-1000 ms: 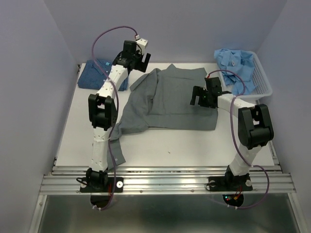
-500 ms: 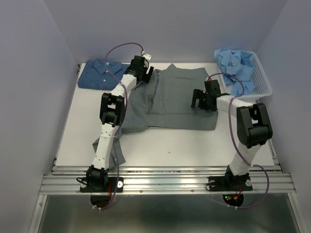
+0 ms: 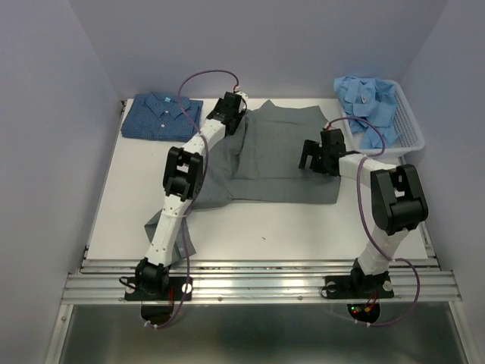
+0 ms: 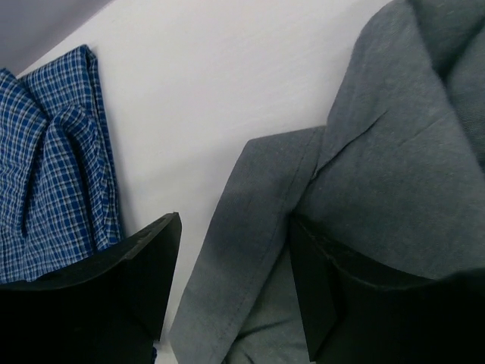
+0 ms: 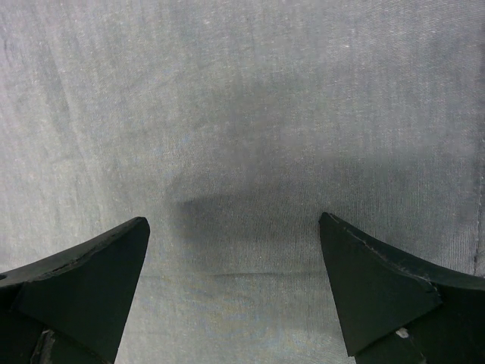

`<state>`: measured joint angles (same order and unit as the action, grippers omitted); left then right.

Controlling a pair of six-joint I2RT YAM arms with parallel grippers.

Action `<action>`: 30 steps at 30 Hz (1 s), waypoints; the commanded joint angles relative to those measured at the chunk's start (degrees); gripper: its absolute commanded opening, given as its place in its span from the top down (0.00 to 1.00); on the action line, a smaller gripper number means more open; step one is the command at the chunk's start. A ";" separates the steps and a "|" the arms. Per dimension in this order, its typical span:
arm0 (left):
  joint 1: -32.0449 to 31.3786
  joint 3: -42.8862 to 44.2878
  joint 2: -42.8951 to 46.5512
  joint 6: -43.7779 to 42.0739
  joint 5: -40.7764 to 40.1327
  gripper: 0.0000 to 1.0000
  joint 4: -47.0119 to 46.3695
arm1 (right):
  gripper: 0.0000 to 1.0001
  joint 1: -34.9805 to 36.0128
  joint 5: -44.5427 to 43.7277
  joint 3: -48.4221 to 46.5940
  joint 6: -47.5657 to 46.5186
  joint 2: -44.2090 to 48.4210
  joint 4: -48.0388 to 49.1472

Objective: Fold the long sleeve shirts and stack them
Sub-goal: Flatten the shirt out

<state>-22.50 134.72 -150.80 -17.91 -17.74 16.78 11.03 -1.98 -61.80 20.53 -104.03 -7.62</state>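
Shirts lay in three places on the white table (image 3: 258, 220). The grey shirt (image 3: 280, 163) was spread across the middle, partly folded, with one sleeve trailing toward the near left edge beside the left arm's base. The blue shirt (image 3: 159, 115), finely checked and folded with its collar up, sat at the far left corner, apart from the grey one. At the far right, the light blue shirts (image 3: 367, 95) were heaped in the white basket (image 3: 409, 133).

The left gripper (image 4: 235, 227) reached over the grey shirt's far left edge, near its collar. Its wrist view showed the jaws standing apart, with a narrow folded strip of grey cloth running between them. They were not pressed onto the strip, and I could not tell whether the tips touched the cloth. In that view the blue shirt showed beyond the left finger, with bare table between it and the grey strip.

The right gripper (image 5: 233, 221) hung over the right part of the grey shirt, jaws spread wide and holding nothing. Only flat grey cloth showed between its fingertips, with a faint shadow on it.
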 commanded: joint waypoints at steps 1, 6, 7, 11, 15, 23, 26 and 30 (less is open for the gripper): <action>1.41 0.90 -1.07 0.41 -6.59 0.31 4.75 | 0.00 0.40 -4.16 4.31 4.51 0.84 -6.52; 3.96 2.57 -1.52 6.47 -6.09 0.36 11.07 | 0.00 0.40 -4.62 7.74 8.99 2.86 -11.53; 5.17 2.13 -1.08 7.70 -5.21 0.39 12.65 | 0.00 0.40 -4.35 9.31 10.74 4.00 -12.85; 8.00 -3.03 3.04 13.24 0.75 0.46 14.69 | 0.00 0.40 -1.90 14.06 14.18 7.77 -15.75; 9.32 -7.70 6.39 15.97 3.85 0.51 15.04 | 0.00 0.40 -2.33 17.76 15.85 12.25 -18.30; 9.32 -13.08 12.19 20.37 4.90 0.54 16.00 | 0.00 0.40 -3.47 17.25 12.17 19.56 -20.24; 9.32 -13.33 16.39 22.48 5.69 0.54 17.77 | 0.00 0.40 -8.38 13.21 10.15 20.35 -23.05; 9.06 -18.17 22.46 21.52 14.11 0.47 12.59 | 0.00 0.40 -5.32 8.81 5.40 22.02 -19.11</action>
<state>-13.04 118.74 -138.34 2.48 -11.31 30.52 11.35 -7.29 -47.48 30.65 -84.84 -27.77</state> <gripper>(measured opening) 0.500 0.998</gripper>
